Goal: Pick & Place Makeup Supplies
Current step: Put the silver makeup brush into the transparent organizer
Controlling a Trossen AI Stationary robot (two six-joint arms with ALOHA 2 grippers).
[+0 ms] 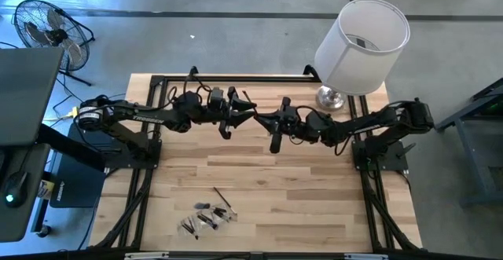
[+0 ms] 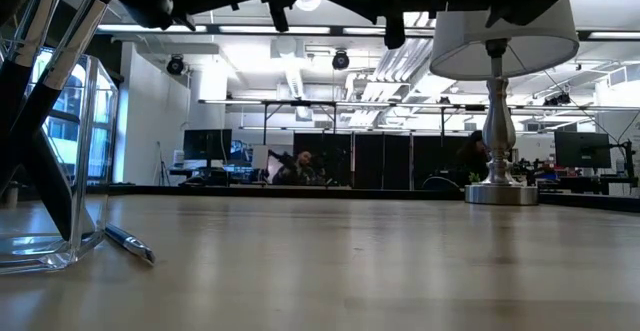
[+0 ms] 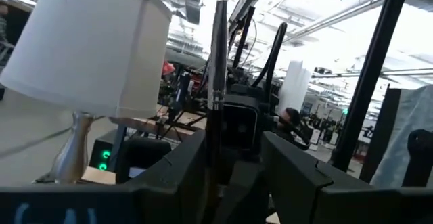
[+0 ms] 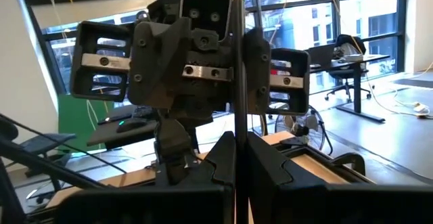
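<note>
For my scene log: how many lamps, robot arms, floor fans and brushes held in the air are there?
Lamps: 1
Robot arms: 2
Floor fans: 1
Brushes held aloft: 1
Total: 5
Loose brushes on the table: too small to count.

Two arms are seen over one desk (image 1: pixel 314 205), each with one tool: left tool (image 1: pixel 250 112), right tool (image 1: pixel 262 119). One brush (image 4: pixel 237 82) is counted between them. One lamp (image 1: pixel 360 46) and one fan (image 1: pixel 49 31) are seen. The brushes in the cluster (image 1: pixel 208 215) cannot be counted.
</note>
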